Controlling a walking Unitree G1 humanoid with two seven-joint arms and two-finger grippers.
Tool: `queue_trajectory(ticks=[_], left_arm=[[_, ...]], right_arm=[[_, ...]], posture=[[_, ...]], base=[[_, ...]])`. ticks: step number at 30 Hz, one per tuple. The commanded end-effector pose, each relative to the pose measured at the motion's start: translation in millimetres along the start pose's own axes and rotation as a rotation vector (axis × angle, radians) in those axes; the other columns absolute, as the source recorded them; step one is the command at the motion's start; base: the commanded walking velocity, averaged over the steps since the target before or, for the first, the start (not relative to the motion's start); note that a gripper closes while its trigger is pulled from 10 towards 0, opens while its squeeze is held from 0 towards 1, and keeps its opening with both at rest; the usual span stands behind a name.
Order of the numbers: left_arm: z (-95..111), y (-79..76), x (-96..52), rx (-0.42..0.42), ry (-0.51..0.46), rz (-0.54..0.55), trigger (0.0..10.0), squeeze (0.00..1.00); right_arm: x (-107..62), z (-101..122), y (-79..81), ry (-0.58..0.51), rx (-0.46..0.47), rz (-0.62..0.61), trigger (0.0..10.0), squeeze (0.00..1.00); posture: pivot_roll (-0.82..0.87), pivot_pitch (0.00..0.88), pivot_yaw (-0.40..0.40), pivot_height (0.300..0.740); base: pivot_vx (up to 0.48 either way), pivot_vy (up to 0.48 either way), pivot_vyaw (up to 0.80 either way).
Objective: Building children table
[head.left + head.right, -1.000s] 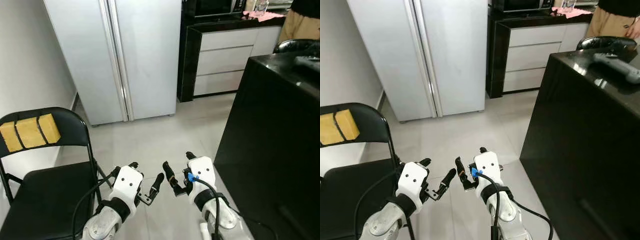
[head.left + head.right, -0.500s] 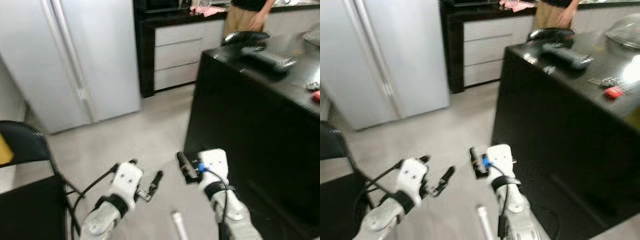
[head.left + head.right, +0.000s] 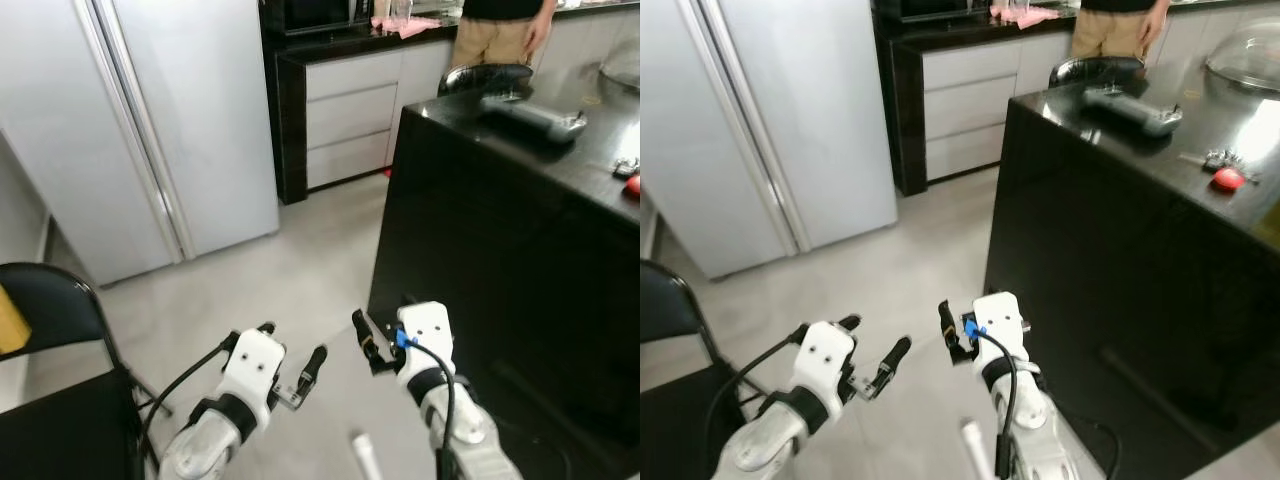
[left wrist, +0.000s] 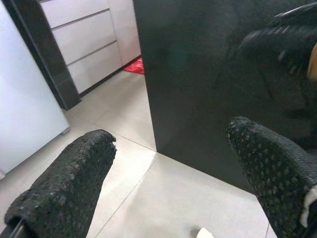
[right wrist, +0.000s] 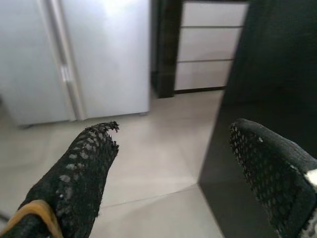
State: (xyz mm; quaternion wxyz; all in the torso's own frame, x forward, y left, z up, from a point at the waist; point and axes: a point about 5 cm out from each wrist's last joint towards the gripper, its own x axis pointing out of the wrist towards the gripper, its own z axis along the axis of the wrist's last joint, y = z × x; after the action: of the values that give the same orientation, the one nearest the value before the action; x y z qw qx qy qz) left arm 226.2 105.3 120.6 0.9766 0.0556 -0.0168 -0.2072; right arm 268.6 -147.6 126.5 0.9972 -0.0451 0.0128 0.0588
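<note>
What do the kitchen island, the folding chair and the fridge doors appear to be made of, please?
The island looks like glossy black stone or lacquer: it mirrors light. The folding chair seems to be black painted metal tubing with a padded, possibly vinyl, back. The fridge doors look like brushed grey steel with a soft sheen.

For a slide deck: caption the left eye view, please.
Both empty grippers, left and right, open above the tiled floor between fridge and black counter.

Bright even light, slightly blurred, counter glare
</note>
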Motion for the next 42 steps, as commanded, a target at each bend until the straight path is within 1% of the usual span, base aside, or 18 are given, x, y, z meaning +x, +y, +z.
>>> queue_trajectory(ticks=[1, 3, 6, 7, 8, 9, 10, 13, 15, 16, 17, 18, 21, 24, 28, 35, 38, 42], left_arm=[[1.0, 13.7, -0.1, -0.001, -0.002, 0.058, 10.0, 0.0], [1.8, 21.4, 0.6, 0.005, -0.006, 0.087, 10.0, 0.0], [-1.6, 55.9, 0.1, 0.019, 0.015, 0.194, 10.0, 0.0], [-1.6, 55.9, 0.1, 0.019, 0.015, 0.194, 10.0, 0.0], [-6.3, 69.9, -3.1, 0.027, 0.034, 0.24, 10.0, 0.0], [-6.3, 69.9, -3.1, 0.027, 0.034, 0.24, 10.0, 0.0], [-11.8, 82.6, -7.5, 0.03, 0.054, 0.287, 10.0, 0.0], [-17.9, 92.6, -12.1, 0.031, 0.076, 0.318, 10.0, 0.0], [-35.8, 111.2, -25.1, 0.041, 0.147, 0.385, 10.0, 0.0], [-35.8, 111.2, -25.1, 0.041, 0.147, 0.385, 10.0, 0.0], [-55.8, 127.0, -40.8, 0.058, 0.233, 0.433, 10.0, 0.0], [-65.1, 134.1, -48.5, 0.063, 0.276, 0.452, 10.0, 0.0], [-70.4, 138.3, -53.2, 0.063, 0.301, 0.466, 10.0, 0.0], [-91.5, 147.2, -69.2, 0.105, 0.41, 0.468, 10.0, 0.0], [-103.4, 151.0, -78.6, 0.115, 0.47, 0.487, 10.0, 0.0], [-112.7, 147.6, -85.3, 0.113, 0.507, 0.47, 10.0, 0.0], [-125.6, 141.3, -96.7, 0.121, 0.555, 0.435, 10.0, 0.0], [-131.6, 139.6, -104.5, 0.136, 0.585, 0.415, 10.0, 0.0]], right_arm=[[1.8, -1.2, -13.4, -0.011, 0.02, -0.049, 10.0, 0.0], [3.4, -0.1, -21.8, -0.02, 0.016, -0.072, 10.0, 0.0], [7.5, -7.2, -52.3, 0.0, -0.028, -0.152, 10.0, 0.0], [7.5, -7.2, -52.3, 0.0, -0.028, -0.152, 10.0, 0.0], [7.1, -13.3, -62.8, 0.018, -0.037, -0.172, 10.0, 0.0], [7.1, -13.3, -62.8, 0.018, -0.037, -0.172, 10.0, 0.0], [5.2, -21.2, -73.1, 0.042, -0.044, -0.2, 10.0, 0.0], [2.8, -28.3, -81.5, 0.061, -0.053, -0.216, 10.0, 0.0], [-5.5, -49.5, -97.1, 0.132, -0.076, -0.255, 10.0, 0.0], [-5.5, -49.5, -97.1, 0.132, -0.076, -0.255, 10.0, 0.0], [-16.3, -70.9, -109.1, 0.208, -0.087, -0.278, 10.0, 0.0], [-22.0, -81.6, -114.9, 0.246, -0.089, -0.291, 10.0, 0.0], [-25.7, -87.9, -118.4, 0.269, -0.088, -0.3, 10.0, 0.0], [-42.1, -110.3, -133.0, 0.371, -0.077, -0.359, 10.0, 0.0], [-51.4, -121.9, -136.8, 0.427, -0.09, -0.375, 10.0, 0.0], [-57.3, -131.4, -134.0, 0.456, -0.083, -0.383, 10.0, 0.0], [-56.3, -137.9, -123.5, 0.457, -0.118, -0.33, 10.0, 0.0], [-56.7, -142.4, -120.0, 0.467, -0.106, -0.332, 10.0, 0.0]], posture=[[0.0, 0.061, 0.008, 0.715], [0.01, 0.061, 0.006, 0.71], [0.01, 0.066, 0.005, 0.695], [0.01, 0.066, 0.005, 0.695], [0.02, 0.072, 0.006, 0.69], [0.02, 0.072, 0.006, 0.69], [0.01, 0.073, 0.004, 0.685], [0.02, 0.076, 0.005, 0.68], [0.01, 0.085, 0.009, 0.67], [0.01, 0.085, 0.009, 0.67], [0.01, 0.09, 0.007, 0.66], [0.01, 0.095, 0.008, 0.655], [0.01, 0.095, 0.008, 0.65], [0.02, 0.11, 0.004, 0.635], [0.01, 0.125, 0.009, 0.625], [0.03, 0.144, 0.017, 0.61], [0.04, 0.186, 0.035, 0.595], [0.05, 0.197, 0.039, 0.58]], base=[[0.0, 0.0, 0.0], [0.0, 0.0, 0.0], [0.0, 0.0, 0.0], [0.0, 0.0, 0.0], [0.0, 0.0, 0.0], [0.0, 0.0, 0.0], [0.0, 0.0, 0.0], [0.0, 0.0, 0.0], [0.0, 0.0, 0.0], [0.0, 0.0, 0.0], [0.0, 0.0, 0.0], [0.0, 0.0, 0.0], [0.0, 0.0, 0.0], [0.0, 0.0, 0.0], [0.0, 0.0, 0.0], [0.0, 0.0, 0.0], [0.0, 0.0, 0.0], [0.0, 0.0, 0.0]])
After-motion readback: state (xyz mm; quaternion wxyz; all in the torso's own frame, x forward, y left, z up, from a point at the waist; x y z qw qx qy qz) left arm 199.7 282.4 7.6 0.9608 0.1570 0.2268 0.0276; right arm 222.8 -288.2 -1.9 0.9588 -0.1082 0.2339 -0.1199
